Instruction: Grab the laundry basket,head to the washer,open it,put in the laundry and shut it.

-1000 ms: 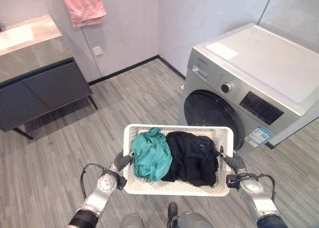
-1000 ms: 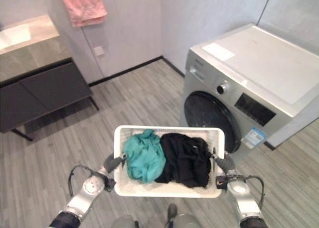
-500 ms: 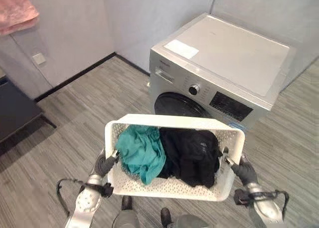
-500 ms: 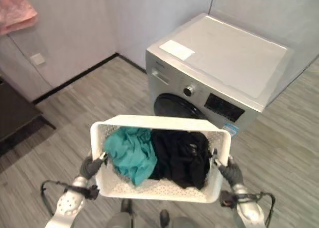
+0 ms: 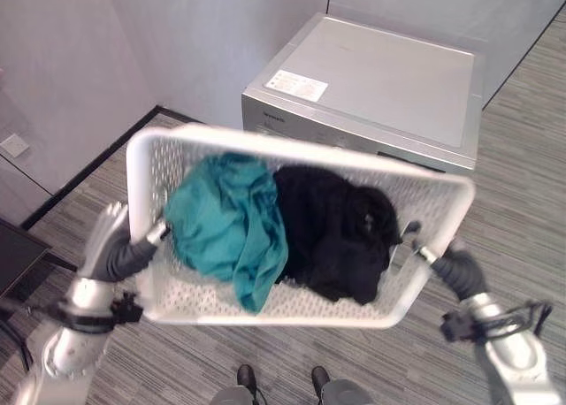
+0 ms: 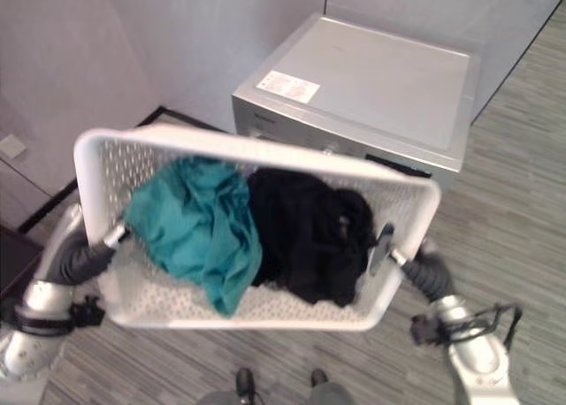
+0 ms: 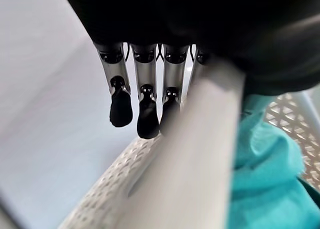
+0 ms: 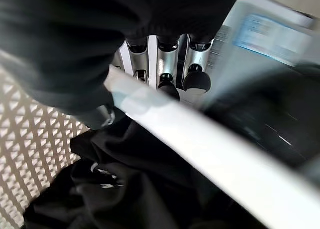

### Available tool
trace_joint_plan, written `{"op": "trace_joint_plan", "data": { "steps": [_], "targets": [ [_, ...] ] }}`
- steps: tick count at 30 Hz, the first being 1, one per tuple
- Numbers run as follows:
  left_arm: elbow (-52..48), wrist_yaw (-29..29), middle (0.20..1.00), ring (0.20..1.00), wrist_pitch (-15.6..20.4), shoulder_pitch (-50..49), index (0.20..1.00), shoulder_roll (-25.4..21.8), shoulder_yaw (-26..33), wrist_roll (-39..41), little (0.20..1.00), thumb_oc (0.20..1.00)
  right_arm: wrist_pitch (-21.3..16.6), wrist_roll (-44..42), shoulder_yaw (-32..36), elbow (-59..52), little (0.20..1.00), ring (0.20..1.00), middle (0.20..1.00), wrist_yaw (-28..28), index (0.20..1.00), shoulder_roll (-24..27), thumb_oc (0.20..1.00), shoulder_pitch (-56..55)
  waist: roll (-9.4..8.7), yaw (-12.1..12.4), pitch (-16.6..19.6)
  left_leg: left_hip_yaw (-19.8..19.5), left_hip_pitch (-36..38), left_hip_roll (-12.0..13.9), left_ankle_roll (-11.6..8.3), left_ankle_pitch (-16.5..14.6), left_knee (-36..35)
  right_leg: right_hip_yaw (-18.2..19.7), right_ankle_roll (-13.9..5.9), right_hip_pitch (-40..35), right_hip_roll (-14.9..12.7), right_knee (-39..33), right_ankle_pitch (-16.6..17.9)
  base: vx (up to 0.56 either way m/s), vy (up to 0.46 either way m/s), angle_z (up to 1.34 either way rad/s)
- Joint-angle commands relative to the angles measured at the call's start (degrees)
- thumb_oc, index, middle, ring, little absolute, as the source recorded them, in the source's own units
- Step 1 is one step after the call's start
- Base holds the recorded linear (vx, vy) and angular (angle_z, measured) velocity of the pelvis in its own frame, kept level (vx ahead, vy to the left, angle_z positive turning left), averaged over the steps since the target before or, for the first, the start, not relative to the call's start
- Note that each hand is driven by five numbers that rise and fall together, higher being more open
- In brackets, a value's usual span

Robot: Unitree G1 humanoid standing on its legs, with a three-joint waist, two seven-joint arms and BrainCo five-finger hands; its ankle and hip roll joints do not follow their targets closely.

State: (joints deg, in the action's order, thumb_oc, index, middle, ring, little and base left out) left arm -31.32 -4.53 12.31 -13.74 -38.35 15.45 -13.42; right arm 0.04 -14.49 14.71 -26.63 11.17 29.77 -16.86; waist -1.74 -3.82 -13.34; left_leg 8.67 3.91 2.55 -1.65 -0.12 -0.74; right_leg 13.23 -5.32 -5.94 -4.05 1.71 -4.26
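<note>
Step in hand, as I judge it: carrying the load to the machine. The white laundry basket [image 5: 292,303] is held off the floor between both hands, directly in front of the washer [image 5: 380,78] and overlapping its front panel, so the door is hidden behind the basket. The basket is tilted, its far rim raised toward the washer and its open side turned toward the head camera. Inside it: a teal garment [image 5: 228,224] on the side away from the washer's label sticker, and a black garment [image 5: 336,233] touching it on the other side; both sit well within the walls. Left hand [image 5: 113,250] is at the basket's left end; the left wrist view shows its fingers [image 7: 144,114] curled over the rim there, so it is clenched on the basket. Right hand [image 5: 458,271] is at the basket's right end; the right wrist view shows its fingers [image 8: 167,86] hooked over the rim, with the black garment just below, so it too is grasping the basket. Next move, my judgement: both hands are occupied, so the basket must be set down on top of the washer, clear of the door's swing, before a hand can be freed to open the door. Risk: further tilt could spill the clothes over the near rim.
</note>
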Motion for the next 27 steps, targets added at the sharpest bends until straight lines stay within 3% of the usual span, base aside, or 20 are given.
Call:
{"op": "trace_joint_plan", "data": {
  "steps": [1,4,6,7,8,10,11,12,13,14,16,19,22,23,24,25,27],
  "targets": [
    [12.0,-5.4,0.200,0.200,-3.3,6.3,0.200,-6.3,14.2,8.0,0.200,0.200,-3.1,-7.5,16.5,9.0,0.200,0.200,0.200,-4.8,0.200,9.4,0.200,-0.8,0.55,-0.2,7.1,-2.9,-1.6,4.0,-0.55,-5.3,4.7,-4.9,-1.83,4.9,-1.5,3.4,-0.7,0.03,0.015,0.16],
    [14.4,-4.5,0.200,0.200,-3.7,15.6,0.200,-11.2,7.4,10.4,0.200,0.200,-2.8,-8.8,14.4,11.6,0.200,0.200,0.200,-5.6,0.200,15.3,0.200,4.5,0.40,0.0,8.0,-3.6,-1.1,3.9,-0.77,-4.9,4.0,-6.0,-2.15,4.3,-2.0,2.8,-0.4,0.01,-0.009,0.19],
    [19.6,-4.2,0.200,0.200,-3.9,24.5,0.200,-13.5,-0.5,12.9,0.200,0.200,-2.5,-8.8,11.6,17.4,0.200,0.200,0.200,-7.1,0.200,20.0,0.200,9.4,0.44,0.4,8.2,-4.2,-0.8,3.9,-0.84,-4.7,3.6,-6.8,-2.22,3.8,-2.2,2.5,-0.5,0.01,-0.023,0.17],
    [20.0,-4.3,0.200,0.200,-3.8,25.0,0.200,-13.6,-0.9,12.8,0.200,0.200,-2.6,-8.8,11.6,17.6,0.200,0.200,0.200,-7.1,0.200,20.0,0.200,9.5,0.44,0.5,8.1,-4.2,-0.8,3.9,-0.84,-4.7,3.6,-6.9,-2.21,3.7,-2.2,2.5,-0.5,0.01,-0.044,0.17],
    [24.9,-2.9,0.200,0.200,-4.6,33.6,0.200,-14.9,-9.4,16.6,0.200,0.200,-1.3,-9.7,7.1,23.4,0.200,0.200,0.200,-8.0,0.200,24.4,0.200,15.1,0.48,0.9,8.5,-4.7,-0.6,4.1,-1.03,-4.3,3.6,-7.6,-2.07,3.3,-2.2,2.5,-0.6,0.01,-0.055,0.15],
    [31.5,-1.7,0.200,0.200,-5.1,42.7,0.200,-16.2,-18.5,22.8,0.200,0.200,0.1,-10.1,2.0,30.0,0.200,0.200,0.200,-8.9,0.200,28.5,0.200,20.8,0.61,1.4,8.4,-5.5,-0.6,4.3,-1.28,-3.9,3.6,-8.5,-1.94,2.9,-2.0,2.6,-0.8,0.00,-0.083,0.17],
    [40.3,-2.0,0.200,0.200,-5.4,54.2,0.200,-17.2,-28.2,28.3,0.200,0.200,1.4,-10.4,-4.4,36.0,0.200,0.200,0.200,-9.4,0.200,32.3,0.200,27.9,0.93,1.7,8.4,-6.1,-0.6,4.8,-1.68,-3.3,3.5,-9.4,-1.83,2.7,-1.6,2.6,-0.9,0.00,-0.075,0.27],
    [41.5,-2.1,0.200,0.200,-5.0,55.8,0.200,-17.3,-29.4,28.6,0.200,0.200,1.2,-10.5,-4.9,36.8,0.200,0.200,0.200,-9.4,0.200,32.3,0.200,28.9,0.74,1.7,8.1,-6.2,-0.6,4.8,-1.72,-3.3,3.4,-9.5,-1.80,2.8,-1.6,2.6,-0.9,-0.01,-0.116,0.31],
    [50.8,-2.7,0.200,0.200,-6.0,68.3,0.200,-16.4,-39.5,31.6,0.200,0.200,2.2,-10.8,-11.9,41.7,0.200,0.200,0.200,-9.7,0.200,34.8,0.200,36.5,1.19,1.9,8.0,-6.8,-0.8,5.3,-2.17,-2.4,3.3,-10.3,-1.62,2.7,-1.0,3.1,-1.2,-0.01,-0.064,0.14],
    [51.8,-2.7,0.200,0.200,-5.7,69.6,0.200,-16.4,-40.4,31.8,0.200,0.200,2.1,-10.9,-12.5,42.4,0.200,0.200,0.200,-9.7,0.200,34.7,0.200,37.5,1.00,1.9,7.7,-6.9,-0.9,5.4,-2.21,-2.4,3.3,-10.4,-1.59,2.8,-1.0,3.1,-1.2,-0.02,-0.082,0.15],
    [62.8,-1.8,0.200,0.200,-6.7,82.2,0.200,-12.9,-50.3,35.0,0.200,0.200,3.1,-10.2,-20.6,48.2,0.200,0.200,0.200,-10.1,0.200,36.6,0.200,46.6,1.31,1.7,7.3,-7.9,-1.8,6.1,-2.99,-1.0,3.3,-11.4,-1.20,3.0,-0.1,3.8,-1.8,-0.03,-0.109,0.24],
    [70.8,-0.2,0.200,0.200,-7.5,90.3,0.200,-9.6,-57.0,36.3,0.200,0.200,3.4,-10.2,-26.3,53.9,0.200,0.200,0.200,-11.2,0.200,36.8,0.200,54.6,1.24,1.1,6.7,-9.1,-3.5,7.5,-4.13,0.1,4.5,-12.6,-0.16,3.3,1.6,4.8,-2.8,-0.01,-0.125,0.41],
    [73.9,0.3,0.200,0.200,-7.6,93.0,0.200,-8.2,-58.6,37.4,0.200,0.200,3.3,-11.0,-28.0,56.4,0.200,0.200,0.200,-12.0,0.200,36.6,0.200,57.3,0.80,0.6,6.0,-9.8,-5.4,8.5,-4.71,0.6,8.4,-12.8,1.18,2.8,3.0,5.4,-3.9,0.02,-0.167,0.25],
    [74.2,0.1,0.200,0.200,-7.8,94.2,0.200,-7.9,-59.0,37.4,0.200,0.200,3.0,-11.0,-28.5,57.5,0.200,0.200,0.200,-12.6,0.200,36.1,0.200,58.6,0.27,1.3,5.1,-11.0,-7.4,8.6,-4.96,3.7,12.8,-12.4,2.02,2.2,3.8,5.4,-3.6,-0.04,-0.163,0.19],
    [75.2,-0.3,0.200,0.200,-7.9,96.0,0.200,-8.3,-60.0,37.3,0.200,0.200,2.4,-10.9,-30.6,58.9,0.200,0.200,0.200,-13.0,0.200,35.8,0.200,61.6,-0.33,2.1,3.8,-13.7,-10.5,7.8,-4.48,4.7,20.4,-12.1,2.83,1.7,4.4,5.8,-3.5,-0.02,-0.252,0.16],
    [76.3,-0.7,0.200,0.200,-7.9,97.3,0.200,-7.8,-60.6,37.4,0.200,0.200,2.3,-10.5,-33.7,63.2,0.200,0.200,0.200,-14.2,0.200,35.0,0.200,65.3,-1.29,2.8,2.9,-16.4,-14.4,5.8,-2.59,5.5,27.7,-11.7,3.56,0.9,4.9,5.6,-3.4,0.03,-0.170,0.14],
    [77.1,-0.9,0.200,0.200,-7.9,97.7,0.200,-7.7,-60.7,38.0,0.200,0.200,2.3,-10.6,-35.4,66.1,0.200,0.200,0.200,-14.6,0.200,35.1,0.200,67.8,-1.14,2.8,2.5,-16.7,-16.1,5.1,-2.20,5.6,27.9,-11.5,3.46,0.5,5.0,5.4,-3.5,0.09,-0.024,-0.18]
  ]
}}
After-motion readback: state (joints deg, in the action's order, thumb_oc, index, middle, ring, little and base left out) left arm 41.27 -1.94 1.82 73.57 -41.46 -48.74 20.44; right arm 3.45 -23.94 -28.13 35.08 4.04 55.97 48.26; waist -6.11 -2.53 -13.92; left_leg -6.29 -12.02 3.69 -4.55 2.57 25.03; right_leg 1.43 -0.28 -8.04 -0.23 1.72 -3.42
